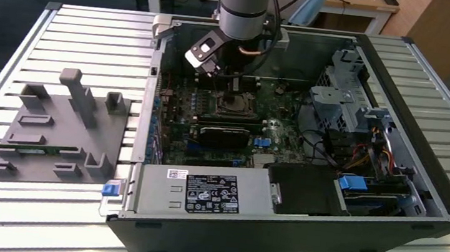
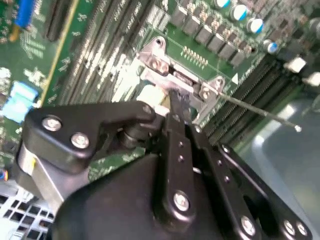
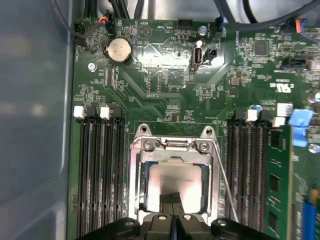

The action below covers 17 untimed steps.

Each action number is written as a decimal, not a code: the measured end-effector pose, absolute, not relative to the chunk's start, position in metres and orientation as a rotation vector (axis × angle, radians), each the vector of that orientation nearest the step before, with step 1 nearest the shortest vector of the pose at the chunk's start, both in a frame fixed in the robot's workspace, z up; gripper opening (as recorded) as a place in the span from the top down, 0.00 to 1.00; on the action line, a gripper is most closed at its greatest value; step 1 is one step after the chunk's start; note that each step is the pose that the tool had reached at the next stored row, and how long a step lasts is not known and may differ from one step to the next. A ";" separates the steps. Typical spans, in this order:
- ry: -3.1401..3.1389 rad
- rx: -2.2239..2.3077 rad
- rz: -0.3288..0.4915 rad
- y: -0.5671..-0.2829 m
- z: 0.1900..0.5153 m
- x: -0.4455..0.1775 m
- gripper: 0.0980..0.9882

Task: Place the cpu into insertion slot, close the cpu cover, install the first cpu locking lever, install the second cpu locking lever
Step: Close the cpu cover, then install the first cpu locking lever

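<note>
I note a green circuit board (image 3: 165, 100) with the insertion slot (image 3: 172, 144) set between two banks of long black memory slots (image 3: 100, 175). The cpu (image 3: 175, 182) lies in the slot. Its dull silver face shows through the window of the cpu cover (image 3: 136, 175), which lies flat over it. A thin wire lever (image 3: 223, 182) runs beside the cover, slanting away from its edge. The gripper (image 3: 171, 202) has its black fingers pressed together, tips over the cpu's edge. A coin cell (image 3: 120, 51) sits well apart from the slot.

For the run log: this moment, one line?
black gripper shut | silver windowed cover frame down over dull silver chip | thin wire lever unlatched
</note>
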<state>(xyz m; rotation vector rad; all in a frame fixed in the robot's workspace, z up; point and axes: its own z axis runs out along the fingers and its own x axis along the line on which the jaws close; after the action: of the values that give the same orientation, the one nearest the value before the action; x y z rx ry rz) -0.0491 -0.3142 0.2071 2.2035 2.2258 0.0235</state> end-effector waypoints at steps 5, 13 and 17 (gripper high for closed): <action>2.227 2.205 0.021 -0.314 0.208 -0.047 0.99; 2.227 2.205 0.020 -0.314 0.208 -0.041 0.99; 2.227 2.205 0.019 -0.314 0.208 -0.040 0.99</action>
<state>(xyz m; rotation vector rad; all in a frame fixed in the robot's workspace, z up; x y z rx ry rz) -0.0404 -0.3142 0.2082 2.2048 2.2271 0.0193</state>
